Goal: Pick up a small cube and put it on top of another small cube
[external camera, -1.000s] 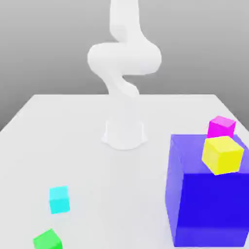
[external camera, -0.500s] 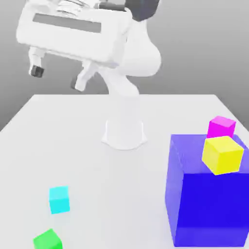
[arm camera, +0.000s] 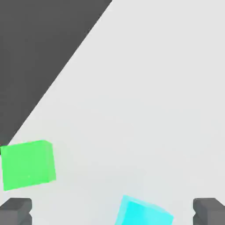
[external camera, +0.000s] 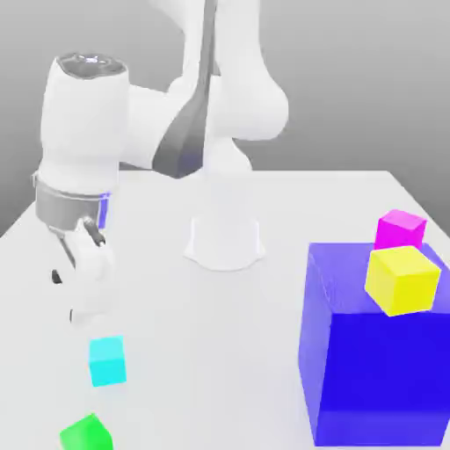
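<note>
The small cyan cube lies on the white table near the front of the exterior view's left; the hand view catches it too. A small green cube rests close beside it, nearer the table's front edge. My gripper hangs just above the table, a little behind the cyan cube and clear of it. Its dark fingertips stand wide apart, open, with nothing held between them.
A big blue cube stands at the exterior view's right, with a yellow cube on its top. A magenta cube shows just behind the yellow one. The arm's white base sits mid-table. The table edge runs diagonally.
The hand has swung down from high up to just above the table on the exterior view's left, near the cyan cube. No cube has moved.
</note>
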